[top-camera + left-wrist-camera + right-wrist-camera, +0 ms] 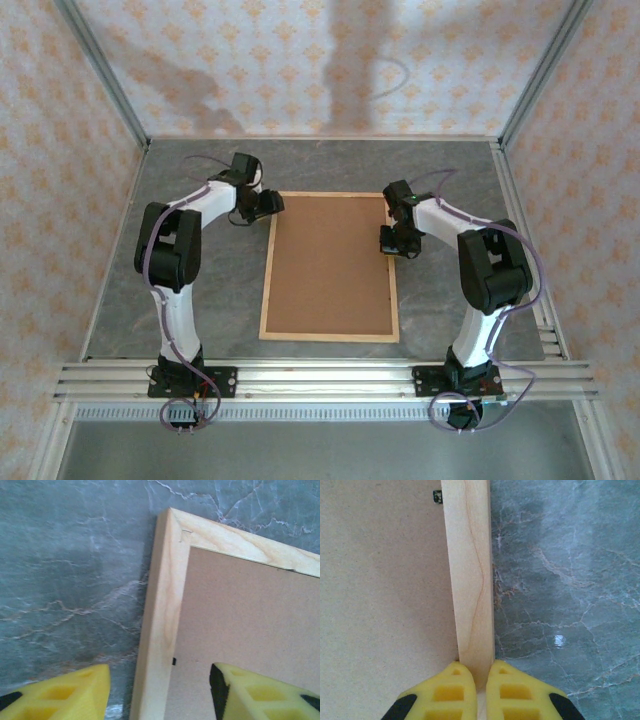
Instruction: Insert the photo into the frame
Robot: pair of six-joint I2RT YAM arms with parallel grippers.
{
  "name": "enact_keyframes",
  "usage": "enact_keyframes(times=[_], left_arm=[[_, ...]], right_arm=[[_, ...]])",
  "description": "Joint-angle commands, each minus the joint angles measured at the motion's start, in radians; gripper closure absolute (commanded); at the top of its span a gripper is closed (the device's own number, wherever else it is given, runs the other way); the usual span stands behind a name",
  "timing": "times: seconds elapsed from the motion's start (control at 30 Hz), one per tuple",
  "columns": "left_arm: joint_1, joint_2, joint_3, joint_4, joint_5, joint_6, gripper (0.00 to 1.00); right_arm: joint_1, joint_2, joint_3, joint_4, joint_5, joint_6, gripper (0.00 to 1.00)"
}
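Item: large rectangular frame of thin light wood strips (330, 337) (160, 630) (470, 580), lying flat at table centre, long sides running 12 to 6 o'clock.
Insert: plain brown backing board (330, 265) (250, 630) (380, 605), inside the frame.
Left arm: left gripper (268, 205) (159, 670) at the frame's 11 o'clock corner, yellow fingers (65, 695) spread apart, straddling the left strip.
Right arm: right gripper (392, 245) (476, 667) at the frame's 2 o'clock side, pinched closed on the right strip.
Surface: grey marbled table (450, 180) (65, 580) (560, 580).
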Motion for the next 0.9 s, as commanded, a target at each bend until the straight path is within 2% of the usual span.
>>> enact_keyframes(times=[0.0,0.13,0.27,0.87], left_arm=[[0.004,-0.025,-0.010,-0.028,-0.035,0.011,0.49],[0.003,0.009,0.016,-0.064,-0.048,0.034,0.59],[0.001,0.032,0.024,-0.062,-0.040,0.043,0.63],[-0.063,0.128,0.083,-0.152,-0.085,0.105,0.65]], right_arm=[[0.015,0.068,-0.027,0.052,-0.005,-0.002,0.92],[0.014,0.070,-0.025,0.052,-0.006,-0.001,0.92],[0.015,0.067,-0.027,0.052,-0.004,-0.002,0.92],[0.014,0.070,-0.022,0.050,-0.008,-0.001,0.92]])
